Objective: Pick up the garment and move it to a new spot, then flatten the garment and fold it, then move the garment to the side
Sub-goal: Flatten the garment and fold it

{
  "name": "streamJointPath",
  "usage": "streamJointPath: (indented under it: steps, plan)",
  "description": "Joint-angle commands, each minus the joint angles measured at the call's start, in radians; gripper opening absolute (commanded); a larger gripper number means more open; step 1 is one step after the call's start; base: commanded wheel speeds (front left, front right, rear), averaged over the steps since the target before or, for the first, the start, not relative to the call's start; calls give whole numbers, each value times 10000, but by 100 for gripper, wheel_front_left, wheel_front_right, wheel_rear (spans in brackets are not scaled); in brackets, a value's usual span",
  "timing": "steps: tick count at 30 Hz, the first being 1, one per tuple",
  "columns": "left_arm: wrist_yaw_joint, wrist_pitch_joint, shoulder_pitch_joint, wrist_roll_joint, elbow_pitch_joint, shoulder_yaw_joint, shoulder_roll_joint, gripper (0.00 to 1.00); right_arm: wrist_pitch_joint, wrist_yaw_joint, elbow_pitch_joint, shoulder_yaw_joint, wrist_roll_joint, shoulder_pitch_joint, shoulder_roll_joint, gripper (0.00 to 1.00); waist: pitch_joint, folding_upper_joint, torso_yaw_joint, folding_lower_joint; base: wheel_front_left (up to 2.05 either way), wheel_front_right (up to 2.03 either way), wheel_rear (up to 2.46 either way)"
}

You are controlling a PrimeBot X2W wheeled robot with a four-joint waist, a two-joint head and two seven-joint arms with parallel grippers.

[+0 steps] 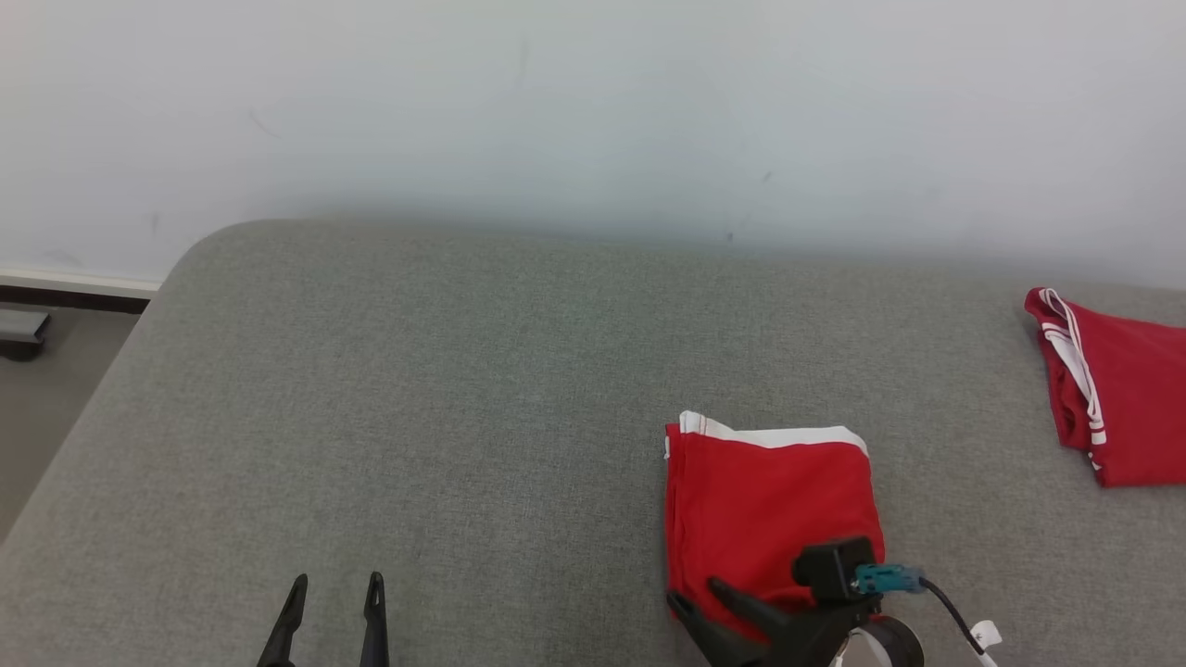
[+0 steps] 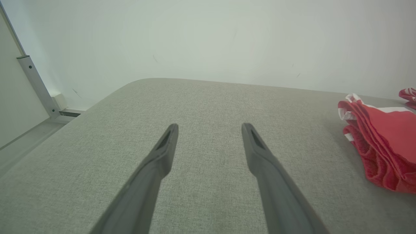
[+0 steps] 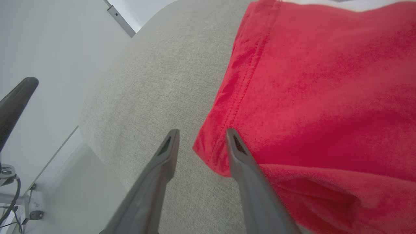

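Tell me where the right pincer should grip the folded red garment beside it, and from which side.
Likely the near left corner of the folded garment, coming from its left: the layers stack into a thick stitched edge, and the open right pincer straddles it.

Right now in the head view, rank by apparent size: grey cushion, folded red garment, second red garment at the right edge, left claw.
1. grey cushion
2. folded red garment
3. second red garment, cropped by the frame and farther off, so 2 versus 3 is unsure
4. left claw, also cropped

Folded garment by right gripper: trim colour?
White band on red garment, clearest in head view.
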Motion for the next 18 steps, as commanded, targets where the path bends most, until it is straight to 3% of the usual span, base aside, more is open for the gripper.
streamJointPath:
  steps: [1,11,18]
  plan:
    - [-7,-29,3,-15,-7,34,-14,100,-298,-21,-15,-44,-56,-50,20,100,-48,0,-55,0,0,0,0]
    - [-60,-29,221,146,-107,317,-14,100,-1925,-21,-720,-1136,274,114,-302,100,-267,0,-696,0,0,0,0]
    - [-112,-29,224,258,-175,506,-14,100,-2608,-21,-947,-2325,-170,328,-243,100,-276,0,-1329,0,0,0,0]
